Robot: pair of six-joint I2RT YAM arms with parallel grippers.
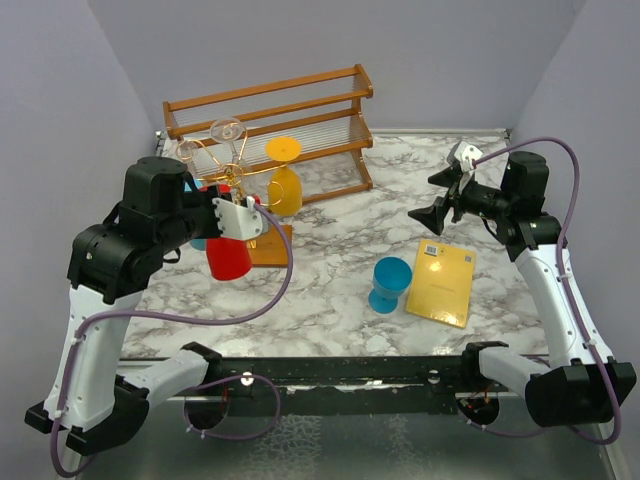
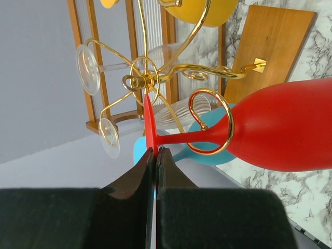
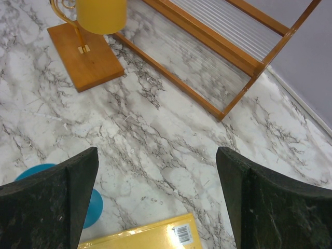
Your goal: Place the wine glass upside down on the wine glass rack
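Marble-patterned table [image 1: 330,240] enclosed by plain lavender walls [image 1: 450,60].

The left gripper [image 2: 155,151] sits just beside the wine glass rack [image 2: 139,81], pinched tight on the foot of the red wine glass [image 2: 280,129]. The right gripper [image 3: 157,155] hovers well away from the rack, jaws wide.

From above, the left arm [image 1: 150,225] hides part of the wine glass rack [image 1: 272,244]. From the left wrist, the red wine glass [image 2: 280,129] at the rack runs off the right edge, the yellow glass [image 2: 207,10] off the top.
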